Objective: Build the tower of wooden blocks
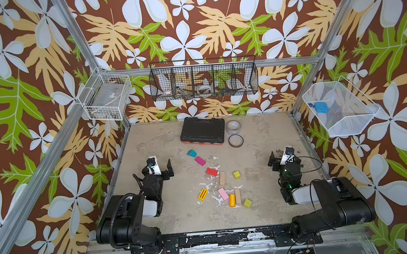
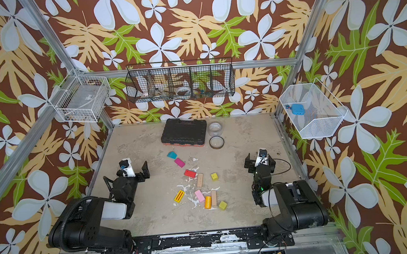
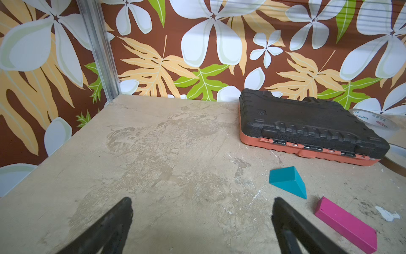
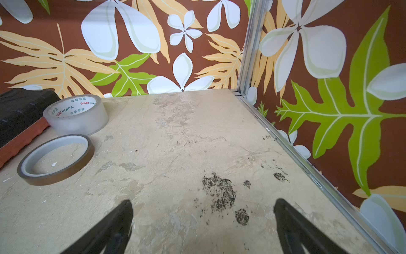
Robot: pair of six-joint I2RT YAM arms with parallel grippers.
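Both the left jaws and the right jaws stand wide open and empty, low at either side of the tabletop (image 1: 260,133) and well apart from the wood blocks. No tower has been started. The blocks lie singly across the middle. The teal wedge (image 1: 191,153) and magenta block (image 1: 200,161) are toward the back, and the red block (image 1: 211,171), a plain wood bar (image 1: 222,178) and a yellow-green cube (image 1: 236,174) are mid-table.

The likeliest trouble is in the near cluster, where the pink block (image 1: 223,193), orange cylinder (image 1: 232,200) and second wood bar (image 1: 238,195) lie side by side, touching or nearly so. Jaws coming down on one could shove its neighbour, and the cylinder, lying on its side, could roll off. The striped yellow brick (image 1: 202,194) sits apart and looks easier to take.

The wedge's sloped face probably gives a poor grip and nothing would rest on it, so it belongs on top. The patchy, flaked tabletop could tilt a base block. Both arms reaching into the middle together risk a clash.
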